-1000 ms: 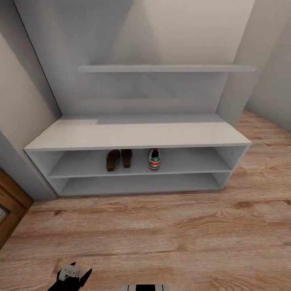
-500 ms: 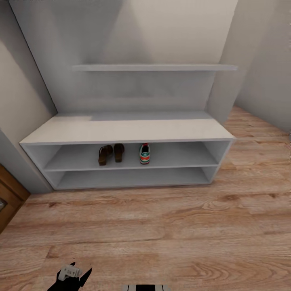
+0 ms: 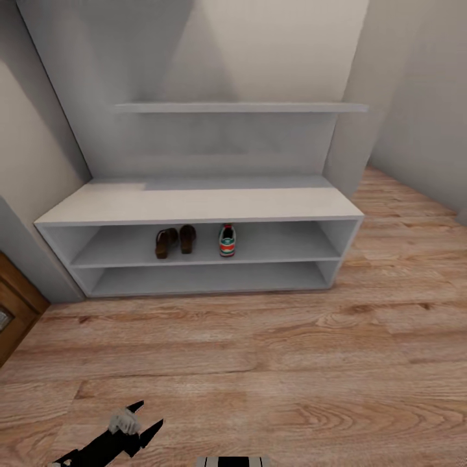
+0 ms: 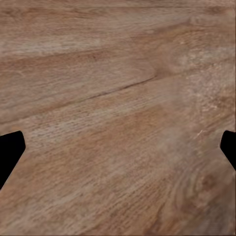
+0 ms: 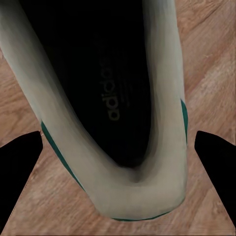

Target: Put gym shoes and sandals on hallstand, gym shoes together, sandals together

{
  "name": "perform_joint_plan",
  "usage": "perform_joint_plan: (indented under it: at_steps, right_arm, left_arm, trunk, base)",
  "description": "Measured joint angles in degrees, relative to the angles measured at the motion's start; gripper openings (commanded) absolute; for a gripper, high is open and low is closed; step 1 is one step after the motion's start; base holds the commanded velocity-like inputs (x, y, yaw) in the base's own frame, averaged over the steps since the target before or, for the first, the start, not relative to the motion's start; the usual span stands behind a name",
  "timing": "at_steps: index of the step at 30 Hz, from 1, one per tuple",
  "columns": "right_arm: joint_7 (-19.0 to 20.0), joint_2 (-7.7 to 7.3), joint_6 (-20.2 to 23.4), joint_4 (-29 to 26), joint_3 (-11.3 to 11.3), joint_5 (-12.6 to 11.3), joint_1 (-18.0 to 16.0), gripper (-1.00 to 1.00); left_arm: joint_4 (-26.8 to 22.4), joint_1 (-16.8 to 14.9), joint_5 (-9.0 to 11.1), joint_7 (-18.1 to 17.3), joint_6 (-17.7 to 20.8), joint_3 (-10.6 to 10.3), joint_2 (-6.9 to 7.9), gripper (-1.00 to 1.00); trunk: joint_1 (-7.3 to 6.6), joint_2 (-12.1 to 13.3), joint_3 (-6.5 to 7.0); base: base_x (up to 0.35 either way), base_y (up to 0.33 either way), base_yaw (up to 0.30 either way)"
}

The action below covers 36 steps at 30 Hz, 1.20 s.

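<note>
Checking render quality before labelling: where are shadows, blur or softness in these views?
Head view: sharp, a soft diagonal shadow crossing the pale grey hallstand back panel and bench top. Right wrist view: the white green-trimmed gym shoe is close and smeared at its rim. Left wrist view: wood-grain floor slightly soft.

Bare upper shelf (image 3: pixel 285 241) right of gym shoe (image 3: pixel 226 240).

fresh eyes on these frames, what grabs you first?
The right wrist view: a white gym shoe with green trim seen close from above, its dark opening between the wide-spread fingers of the right gripper, with wood floor beneath. In the head view, two brown sandals sit side by side beside a single gym shoe on the upper open shelf of the hallstand.
</note>
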Motion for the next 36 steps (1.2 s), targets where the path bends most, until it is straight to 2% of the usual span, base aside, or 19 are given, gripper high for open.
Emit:
perform_joint_plan:
  at_steps: [3, 5, 8, 9, 12, 13, 14, 15, 16, 18, 19, 22, 23, 26, 27, 30, 31, 35, 36]
  right_arm:
    - [-0.04, 0.46, -0.02, -0.06, 3.47, -0.05, -0.01, -1.0]
    - [0.0, 0.68, -0.09, 0.07, 7.04, -0.12, -0.02, -1.0]
    - [0.01, 0.96, -0.12, 0.21, 10.19, -0.15, -0.02, -1.0]
    - [0.06, 1.49, -0.13, 0.22, 12.64, -0.22, -0.02, -1.0]
    - [-0.08, 2.7, -0.14, 0.03, 17.02, -0.21, -0.02, -1.0]
    - [-0.19, 3.62, -0.09, -0.14, 20.11, -0.23, -0.02, -1.0]
    - [-0.23, 4.16, -0.05, -0.25, 21.74, -0.23, -0.04, -1.0]
    - [-0.28, 4.65, 0.02, -0.35, 23.27, -0.23, -0.08, -1.0]
    - [-0.39, 5.62, 0.2, -0.46, 26.15, -0.22, -0.28, -1.0]
    - [-0.5, 6.62, 0.38, -0.6, 28.75, -0.2, -0.68, -1.0]
    - [-0.76, 7.52, 0.52, -0.73, 30.95, -0.25, -1.33, -1.0]
    - [-1.58, 9.02, 0.97, -0.78, 34.01, -0.19, -2.84, -1.0]
    - [-2.4, 10.1, 1.85, -0.82, 35.74, -0.25, -4.13, -1.0]
    - [-4.32, 11.75, 4.49, -0.8, 38.14, -0.11, -6.5, -1.0]
    - [-5.95, 12.78, 6.85, -0.81, 39.56, -0.25, -8.17, -1.0]
    - [-8.76, 14.51, 10.7, -0.78, 41.49, -0.15, -10.93, -1.0]
    - [-10.61, 15.77, 12.89, -0.76, 42.84, -0.34, -12.68, -1.0]
    - [-14.67, 18.65, 16.26, -0.59, 45.7, -0.21, -16.25, -1.0]
    - [-16.69, 20.04, 17.27, -0.52, 47.4, -0.33, -17.86, -1.0]
  left_arm:
    - [-0.06, 0.12, 1.08, -6.35, 0.32, 2.59, 0.33, 1.0]
    - [0.06, 0.13, 2.33, -10.63, 0.44, 5.5, 1.12, 1.0]
    - [0.09, 0.17, 3.03, -13.72, 0.46, 7.51, 2.09, 1.0]
    - [0.11, 0.17, 3.28, -15.64, 0.51, 8.8, 2.75, 1.0]
    - [0.12, 0.19, 3.39, -18.17, 0.58, 10.74, 3.6, 1.0]
    - [0.13, 0.19, 3.29, -19.3, 0.61, 11.74, 3.96, 1.0]
    - [0.12, 0.2, 3.2, -19.73, 0.61, 12.13, 4.09, 1.0]
    - [0.1, 0.2, 3.11, -20.05, 0.62, 12.43, 4.19, 1.0]
    - [0.09, 0.2, 2.98, -20.5, 0.66, 12.86, 4.36, 1.0]
    - [0.08, 0.2, 2.87, -20.82, 0.68, 13.14, 4.48, 1.0]
    - [0.05, 0.19, 2.8, -21.02, 0.7, 13.31, 4.56, 1.0]
    - [0.02, 0.17, 2.73, -21.19, 0.71, 13.43, 4.63, 1.0]
    - [0.06, 0.14, 2.68, -21.23, 0.71, 13.46, 4.66, 1.0]
    - [0.08, 0.13, 2.6, -21.27, 0.72, 13.47, 4.68, 1.0]
    - [0.1, 0.11, 2.51, -21.31, 0.72, 13.45, 4.7, 1.0]
    - [0.07, 0.12, 2.34, -21.34, 0.72, 13.46, 4.7, 1.0]
    - [0.08, 0.11, 2.27, -21.32, 0.72, 13.45, 4.69, 1.0]
    - [0.12, 0.11, 2.19, -21.23, 0.78, 13.46, 4.72, 1.0]
    - [0.14, 0.1, 2.16, -21.19, 0.87, 13.47, 4.72, 1.0]
  trunk:
    - [0.0, 0.0, 0.0]
    - [0.0, 0.0, 0.0]
    - [0.0, 0.0, 0.0]
    - [0.0, 0.0, 0.0]
    - [0.0, 0.0, 0.0]
    - [0.0, 0.0, -0.01]
    - [0.0, 0.0, 0.0]
    - [0.0, 0.0, 0.0]
    - [0.0, 0.0, 0.0]
    - [0.0, 0.0, 0.0]
    - [0.0, 0.0, 0.0]
    - [0.0, 0.0, 0.0]
    - [0.0, 0.0, 0.0]
    - [0.0, 0.0, 0.0]
    - [0.0, 0.0, 0.0]
    - [0.0, 0.0, 0.0]
    - [0.0, 0.0, 0.01]
    - [0.0, 0.0, 0.0]
    - [0.0, 0.0, 0.01]
  base:
    - [0.0, 0.0, -0.031]
    - [0.0, 0.0, -0.012]
    - [0.0, 0.0, -0.007]
    - [0.0, 0.0, -0.004]
    - [0.0, 0.0, -0.002]
    - [0.0, 0.0, -0.001]
    - [0.0, 0.0, 0.0]
    - [0.0, 0.0, 0.0]
    - [0.0, 0.0, 0.0]
    - [0.0, 0.0, 0.0]
    - [0.0, 0.0, 0.0]
    - [0.0, 0.0, 0.0]
    - [0.0, 0.0, 0.0]
    - [0.0, 0.0, 0.0]
    - [0.0, 0.0, 0.0]
    - [0.0, 0.0, 0.0]
    - [0.0, 0.0, 0.0]
    - [0.0, 0.0, 0.0]
    - [0.0, 0.0, 0.0]
